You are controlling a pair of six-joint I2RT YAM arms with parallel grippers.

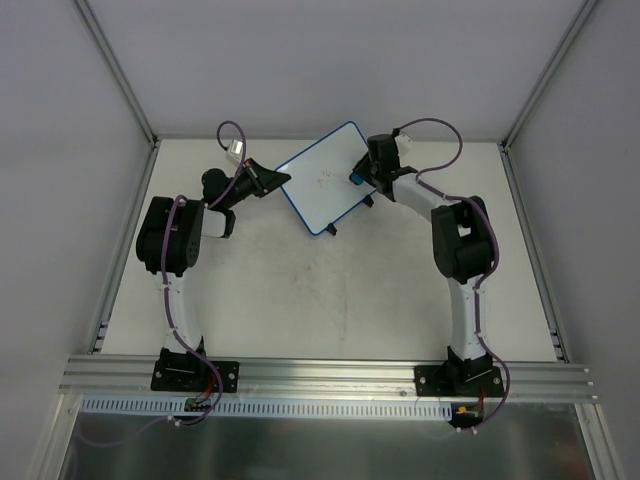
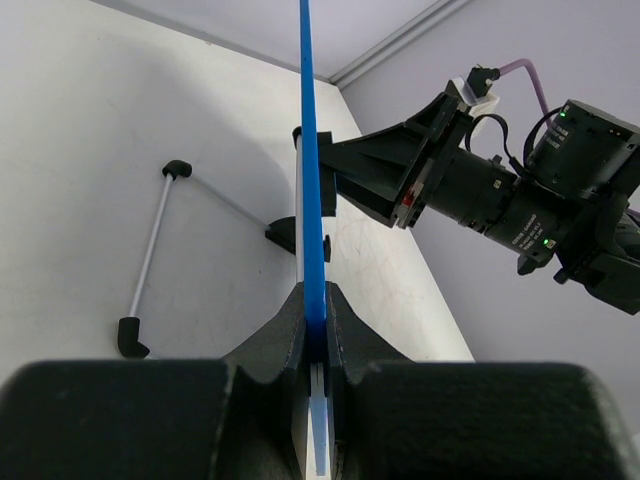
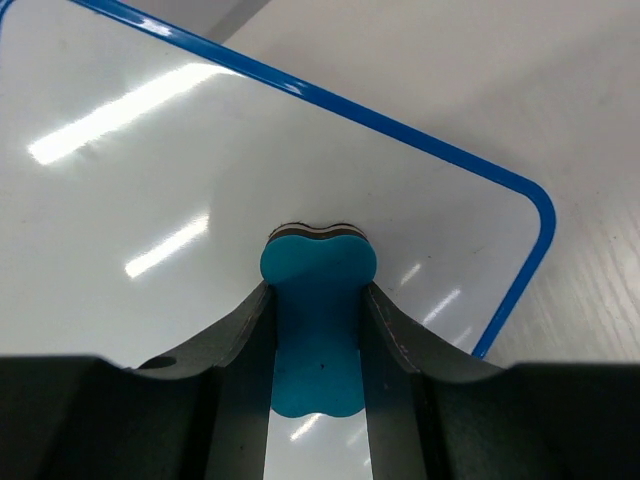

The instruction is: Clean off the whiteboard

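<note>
I see the white table spread out under the whiteboard. The whiteboard is over the far middle of it, turned at a slant, with its white face up and a blue rim all round. My left gripper is at the whiteboard's left edge, and its fingers are pinched tight on the blue rim. My right gripper is over the whiteboard's right end, near a rounded corner. Its fingers squeeze a little blue eraser, and the eraser's tip touches the white face. Faint marks show near the whiteboard's middle.
</note>
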